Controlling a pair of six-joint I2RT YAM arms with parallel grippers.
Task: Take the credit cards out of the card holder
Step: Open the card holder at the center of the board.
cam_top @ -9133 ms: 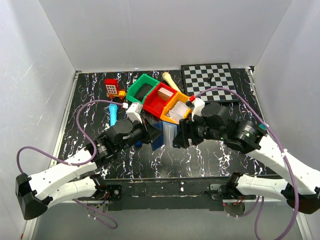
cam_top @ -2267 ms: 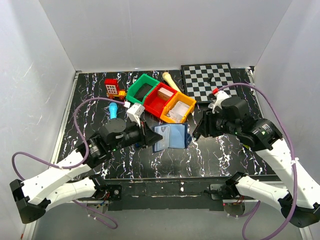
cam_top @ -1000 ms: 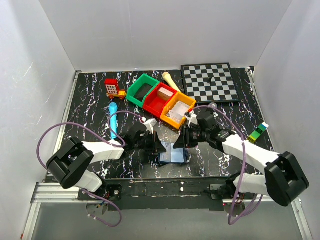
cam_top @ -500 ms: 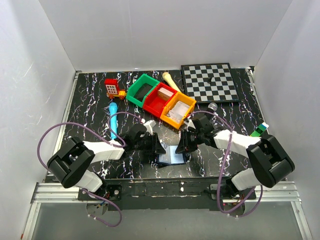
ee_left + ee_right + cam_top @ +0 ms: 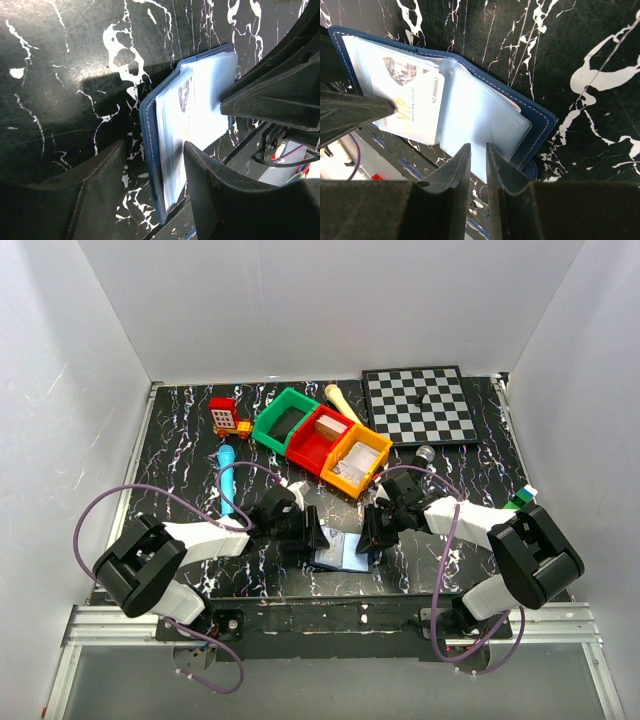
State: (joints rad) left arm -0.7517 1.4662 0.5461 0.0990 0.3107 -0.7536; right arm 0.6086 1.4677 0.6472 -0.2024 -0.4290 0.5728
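The card holder (image 5: 341,552) lies open near the table's front edge, navy outside with pale blue-grey sleeves. A white credit card (image 5: 407,107) printed "VIP" shows in its left panel. My left gripper (image 5: 312,538) is open and straddles the holder's (image 5: 192,112) left edge. One of its fingers (image 5: 215,200) rests over the sleeves, and the other stands clear of the navy cover. My right gripper (image 5: 371,536) is at the holder's (image 5: 540,125) right side, jaws almost together over a pale sleeve leaf (image 5: 475,125). Whether they pinch that leaf is unclear.
Green (image 5: 285,418), red (image 5: 318,440) and orange (image 5: 357,460) bins stand in a row behind the holder. A chessboard (image 5: 418,405) lies back right and a red toy (image 5: 224,415) back left. A cyan pen (image 5: 227,485) lies left and a green block (image 5: 520,502) far right.
My left jaws have opened wide off the holder's left edge. My right jaws have narrowed over the sleeves, and the right arm has settled lower at the holder's right side.
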